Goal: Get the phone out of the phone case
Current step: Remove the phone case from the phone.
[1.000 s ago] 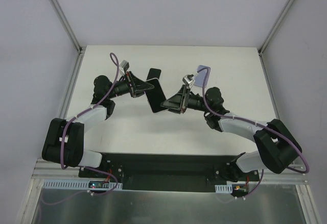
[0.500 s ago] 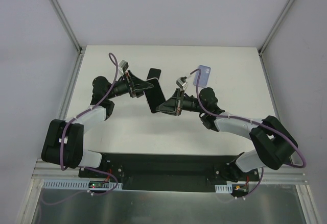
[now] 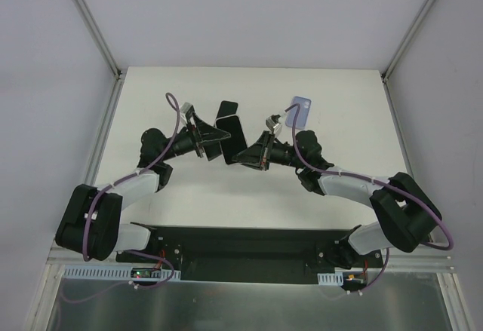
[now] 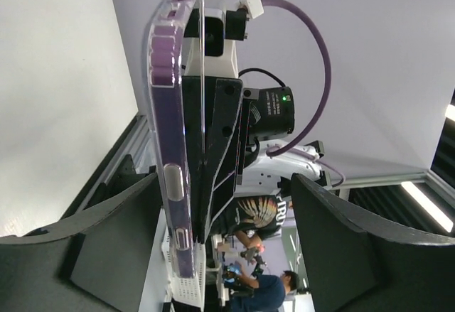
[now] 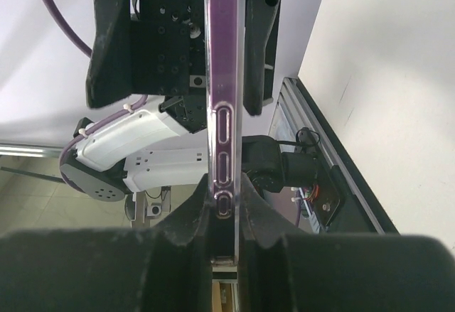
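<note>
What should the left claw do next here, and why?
Probably close the open left claw on the phone case rim to start peeling: the right claw clamps one edge, while the left's fingers stand apart around the case, gripping nothing.

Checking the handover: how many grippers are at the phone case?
2. The left gripper is on the left of the phone case, jaws open around it. The right gripper is on its right, shut on its edge. None looks hidden.

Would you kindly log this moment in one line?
left gripper open | right gripper shut on phone case | phone not out
</note>
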`<state>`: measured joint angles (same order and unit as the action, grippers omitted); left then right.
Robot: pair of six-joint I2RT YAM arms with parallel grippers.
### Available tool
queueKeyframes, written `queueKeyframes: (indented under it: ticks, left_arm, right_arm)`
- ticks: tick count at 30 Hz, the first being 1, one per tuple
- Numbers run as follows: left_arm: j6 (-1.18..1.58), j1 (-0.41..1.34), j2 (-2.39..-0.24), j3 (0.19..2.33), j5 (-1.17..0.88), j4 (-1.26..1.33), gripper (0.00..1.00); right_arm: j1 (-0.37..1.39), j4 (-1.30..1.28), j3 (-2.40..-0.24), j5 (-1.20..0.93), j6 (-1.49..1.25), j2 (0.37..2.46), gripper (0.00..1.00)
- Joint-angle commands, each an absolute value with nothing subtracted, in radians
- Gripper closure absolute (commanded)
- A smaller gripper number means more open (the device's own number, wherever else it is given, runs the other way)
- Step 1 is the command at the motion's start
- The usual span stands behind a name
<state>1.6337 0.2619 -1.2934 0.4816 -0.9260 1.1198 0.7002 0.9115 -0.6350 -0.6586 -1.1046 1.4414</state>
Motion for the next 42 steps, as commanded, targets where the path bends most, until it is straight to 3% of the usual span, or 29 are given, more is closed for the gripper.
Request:
queueKeyframes:
  ticks: [1,8,9,12,16,18,21,27,36,42]
  left_arm:
    - [1.644,0.314,-1.354,0.512,-0.884,1.248,0.33]
    - [1.773,0.327,-1.492,0.560,-0.854,1.459,0.86]
    - [1.784,0.328,-1.500,0.572,-0.851,1.479,1.00]
    - [1.789,0.330,-1.511,0.580,-0.847,1.493,1.00]
    - [1.761,0.330,-1.479,0.574,-0.847,1.450,1.00]
    - [1.753,0.328,-1.468,0.571,-0.845,1.445,1.00]
    - [1.746,0.328,-1.463,0.577,-0.850,1.456,1.00]
    - [1.727,0.328,-1.447,0.592,-0.864,1.428,1.00]
    - [1.730,0.328,-1.430,0.583,-0.874,1.446,1.00]
    - [1.733,0.328,-1.420,0.583,-0.877,1.453,1.00]
  right_arm:
    - [0.707,1.008,-0.696,-0.673,-1.083,1.411,0.99]
    - [0.709,1.000,-0.684,-0.692,-1.081,1.408,0.98]
    - [0.707,0.997,-0.683,-0.698,-1.080,1.410,0.99]
    - [0.703,0.999,-0.673,-0.732,-1.086,1.408,0.98]
    - [0.660,1.006,-0.638,-0.764,-1.092,1.362,0.64]
    - [0.638,1.008,-0.626,-0.781,-1.095,1.330,0.60]
    - [0.617,1.009,-0.606,-0.801,-1.104,1.286,0.60]
    - [0.609,1.012,-0.609,-0.808,-1.117,1.262,0.71]
    - [0.591,1.089,-0.620,-0.787,-1.187,1.324,0.66]
    - [0.591,1.206,-0.620,-0.790,-1.262,1.387,0.78]
